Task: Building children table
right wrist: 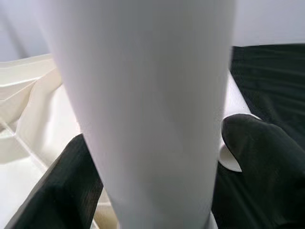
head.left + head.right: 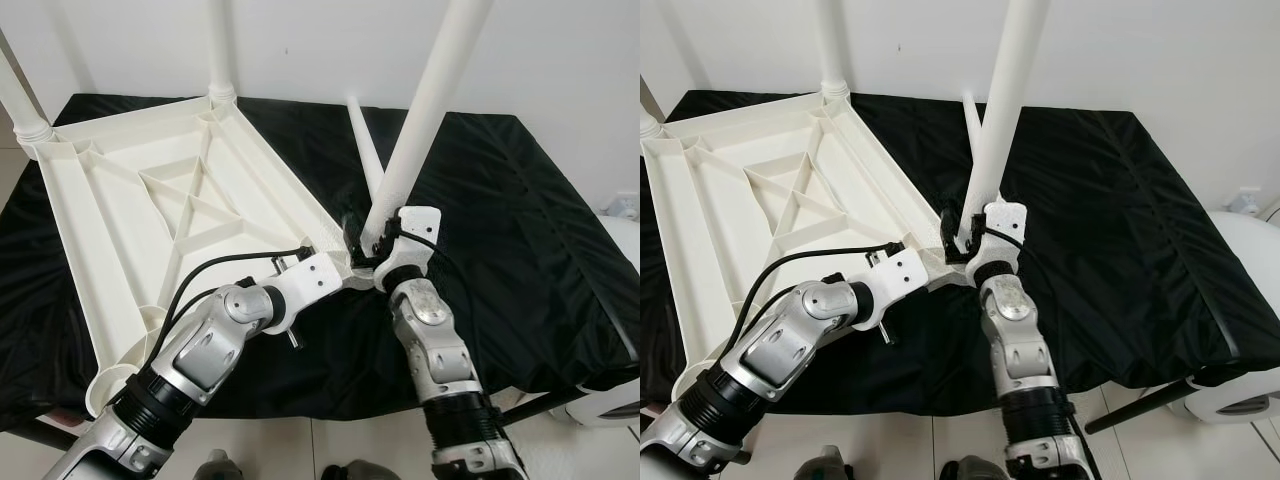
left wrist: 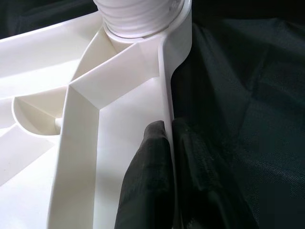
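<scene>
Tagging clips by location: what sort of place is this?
Probably a room in a home, used as an assembly spot: an upturned white tabletop lies on a black cloth over a low surface, against a plain white wall, with pale tiled floor in front.

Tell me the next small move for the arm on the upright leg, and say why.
Probably closing on it for a small clockwise twist. The right tool is open around the white leg, which stands in the corner socket of the upturned tabletop. The left tool pinches the tabletop's rim beside it, bracing it. Whether the leg is fully seated cannot be seen.
</scene>
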